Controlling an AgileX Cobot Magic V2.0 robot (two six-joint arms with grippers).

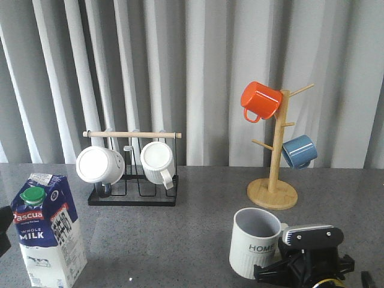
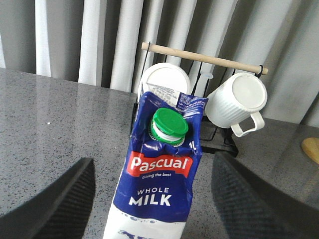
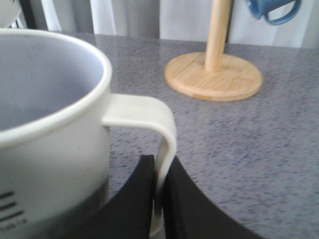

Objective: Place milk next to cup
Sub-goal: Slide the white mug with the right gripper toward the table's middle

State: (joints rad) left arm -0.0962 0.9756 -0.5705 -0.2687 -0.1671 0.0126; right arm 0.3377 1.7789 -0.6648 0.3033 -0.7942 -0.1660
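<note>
Front view: ribbed ceramic cup [image 1: 255, 241], handle pinched by right hand [image 3: 158, 199]; left hand [image 2: 149, 209] spread around milk [image 1: 48, 231].

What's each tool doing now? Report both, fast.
Left tool: open, fingers either side of the milk carton, not gripping.
Right tool: shut on the HOME mug handle.

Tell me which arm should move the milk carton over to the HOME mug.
Left. The left gripper already straddles the milk carton with its fingers open, while the right gripper is shut on the handle of the HOME mug.
</note>
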